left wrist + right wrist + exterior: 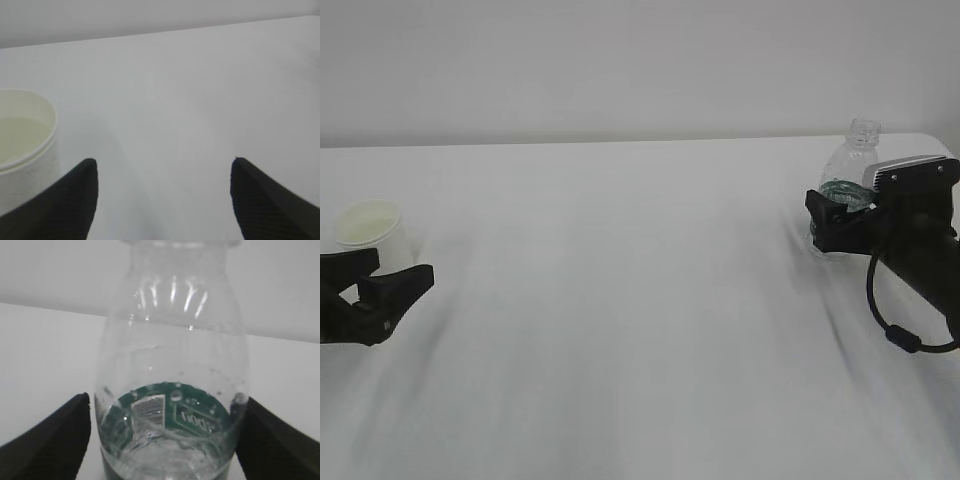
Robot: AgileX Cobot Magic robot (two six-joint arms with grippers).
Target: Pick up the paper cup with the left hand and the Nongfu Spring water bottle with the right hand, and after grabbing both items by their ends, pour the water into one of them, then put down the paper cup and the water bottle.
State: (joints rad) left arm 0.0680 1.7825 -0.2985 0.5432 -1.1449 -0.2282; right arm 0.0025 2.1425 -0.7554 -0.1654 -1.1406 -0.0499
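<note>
Exterior view first: the paper cup (372, 229) is standing upright at the far left of the white counter (620, 300), and the left pincer (382, 275) is sitting just in front of it, forks spread and grasping nothing. Over on the right, the Nongfu Spring water bottle (850, 175) is standing upright and uncapped near the counter's far right edge, with the right pincer (838, 215) straddling its lower body; from here I cannot tell whether the pads are touching it. Moving to the left wrist view: the two black fingers (75, 200) are standing wide apart, released, and the cup is sitting off to the left of the gap rather than between them, with pale liquid (20, 137) showing inside. My read is that both items are down and the job is letting go cleanly, so this arm is wanting a straight pull back, keeping that left finger from clipping the cup wall. Right wrist view now: the bottle is filling the frame between two spread fingers (55, 440), green label low, droplets on the inside; the jaws are looking released around it, though the contact line is blurred. Backing out squarely should be keeping the light bottle from tipping. Counting up: one cup, one bottle, two pincers.
</note>
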